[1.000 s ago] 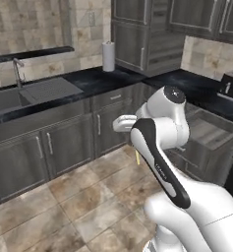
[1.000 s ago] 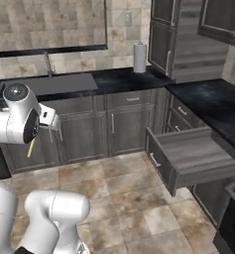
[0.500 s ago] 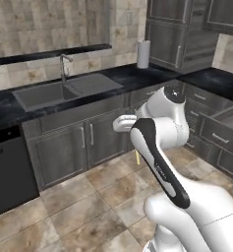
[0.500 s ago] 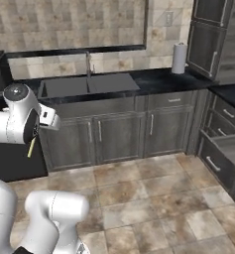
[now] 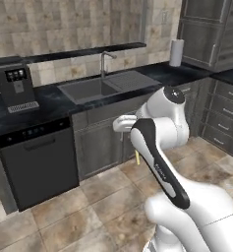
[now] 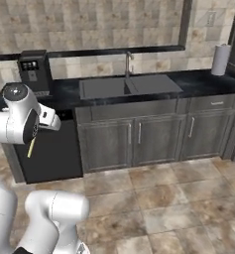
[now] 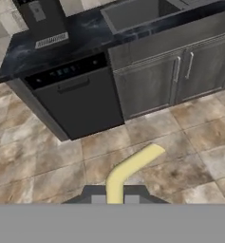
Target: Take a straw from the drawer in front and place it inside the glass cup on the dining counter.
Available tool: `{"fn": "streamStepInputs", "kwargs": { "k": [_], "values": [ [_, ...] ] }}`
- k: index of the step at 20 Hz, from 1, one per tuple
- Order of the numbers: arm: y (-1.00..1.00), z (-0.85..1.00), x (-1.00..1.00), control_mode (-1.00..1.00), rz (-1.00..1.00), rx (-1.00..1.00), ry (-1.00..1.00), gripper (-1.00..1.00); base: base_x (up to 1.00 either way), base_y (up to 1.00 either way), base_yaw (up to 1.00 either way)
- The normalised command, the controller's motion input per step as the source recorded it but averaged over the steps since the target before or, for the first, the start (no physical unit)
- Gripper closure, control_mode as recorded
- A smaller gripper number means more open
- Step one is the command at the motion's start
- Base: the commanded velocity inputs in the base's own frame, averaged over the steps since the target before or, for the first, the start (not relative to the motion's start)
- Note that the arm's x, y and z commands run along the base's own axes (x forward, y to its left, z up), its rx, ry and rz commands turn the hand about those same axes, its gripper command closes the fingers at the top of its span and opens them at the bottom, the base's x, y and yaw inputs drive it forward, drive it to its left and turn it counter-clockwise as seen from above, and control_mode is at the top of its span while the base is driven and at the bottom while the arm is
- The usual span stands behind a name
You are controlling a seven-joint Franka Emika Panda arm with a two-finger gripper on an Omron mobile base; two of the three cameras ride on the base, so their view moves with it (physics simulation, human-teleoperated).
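Straw [image 7: 128, 172], pale yellow, bent

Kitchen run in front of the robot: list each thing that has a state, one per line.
straw: yellow, bent, held in the pincer, hanging over the tiled floor.
pincer: shut on the straw.
dishwasher: door closed.
sink cabinet doors: closed.
faucet: no water seen running.
sink: nothing visible inside.
paper towel roll: upright on the worktop.
coffee machine: upright on the worktop.
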Motion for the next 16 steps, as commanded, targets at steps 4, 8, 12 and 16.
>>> {"fn": "streamStepInputs", "kwargs": {
  "k": [4,8,12,16],
  "values": [
    [0.00,0.00,0.00,1.00,0.00,0.00,0.00,1.00,0.13,1.00,0.08],
    [0.00,0.00,0.00,1.00,0.00,0.00,0.00,1.00,0.13,1.00,0.08],
    [0.00,0.00,0.00,1.00,0.00,0.00,0.00,1.00,0.13,1.00,0.07],
    [0.00,0.00,0.00,1.00,0.00,0.00,0.00,1.00,0.20,1.00,0.06]
  ]
}}
